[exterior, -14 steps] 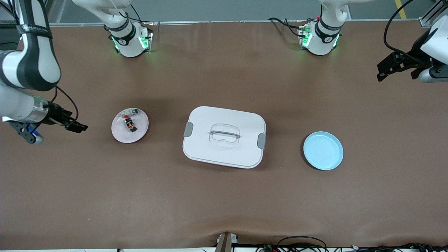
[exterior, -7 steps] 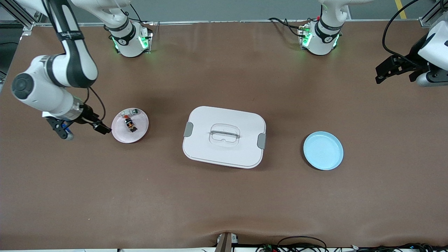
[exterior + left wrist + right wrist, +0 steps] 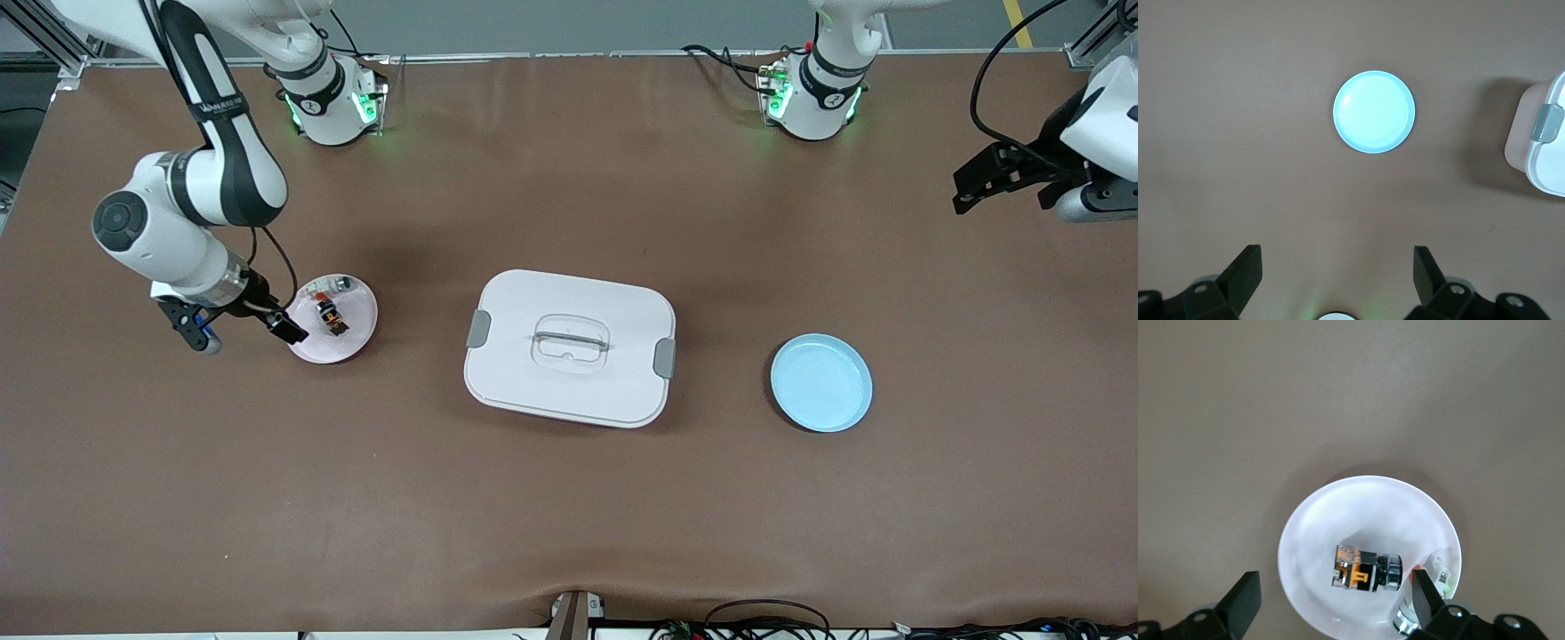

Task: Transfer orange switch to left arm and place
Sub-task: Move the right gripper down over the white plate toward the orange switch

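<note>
Both jaws spread, right gripper [image 3: 242, 329] over pink plate [image 3: 356, 342] edge, left gripper [image 3: 1003, 182] waiting

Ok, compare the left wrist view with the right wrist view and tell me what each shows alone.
Only the left wrist view shows the blue plate, bare, and a corner of the box with one grey latch, seen past the open left gripper. Only the right wrist view shows the pink plate holding the orange switch and a small clear part beside it, below the open right gripper. Both show the brown table and their own spread fingers.
</note>
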### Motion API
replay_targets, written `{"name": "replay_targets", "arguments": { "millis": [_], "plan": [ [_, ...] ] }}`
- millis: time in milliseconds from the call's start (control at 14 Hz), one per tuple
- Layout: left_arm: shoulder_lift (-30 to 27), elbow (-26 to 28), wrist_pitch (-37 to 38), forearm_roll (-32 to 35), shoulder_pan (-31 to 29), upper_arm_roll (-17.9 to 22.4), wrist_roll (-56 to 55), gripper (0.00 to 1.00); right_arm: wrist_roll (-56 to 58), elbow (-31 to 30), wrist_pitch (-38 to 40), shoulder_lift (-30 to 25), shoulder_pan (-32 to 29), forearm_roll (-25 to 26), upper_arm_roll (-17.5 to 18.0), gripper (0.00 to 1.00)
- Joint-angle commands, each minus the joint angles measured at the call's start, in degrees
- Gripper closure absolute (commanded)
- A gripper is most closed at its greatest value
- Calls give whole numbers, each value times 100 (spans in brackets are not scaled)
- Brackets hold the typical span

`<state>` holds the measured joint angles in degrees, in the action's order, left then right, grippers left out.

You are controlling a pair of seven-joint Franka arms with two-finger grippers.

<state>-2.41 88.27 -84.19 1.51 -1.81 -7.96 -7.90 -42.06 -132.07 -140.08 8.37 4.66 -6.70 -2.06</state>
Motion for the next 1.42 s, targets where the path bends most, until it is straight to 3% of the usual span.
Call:
{"name": "replay_targets", "arguments": {
  "millis": [0, 214, 1353],
  "plan": [
    [3, -30, -27, 7, -22, -30, -1, 0, -109, -90, -151, 103, 61, -68, -23, 0],
    [3, -29, -27, 7, -13, -30, -10, 0, -189, -327, -624, 235, 114, -86, -23, 0],
    [-67, 32, 43, -2, -4, -39, -10, 0, -224, -451, -968, 798, 342, -112, -14, 0]
  ]
}}
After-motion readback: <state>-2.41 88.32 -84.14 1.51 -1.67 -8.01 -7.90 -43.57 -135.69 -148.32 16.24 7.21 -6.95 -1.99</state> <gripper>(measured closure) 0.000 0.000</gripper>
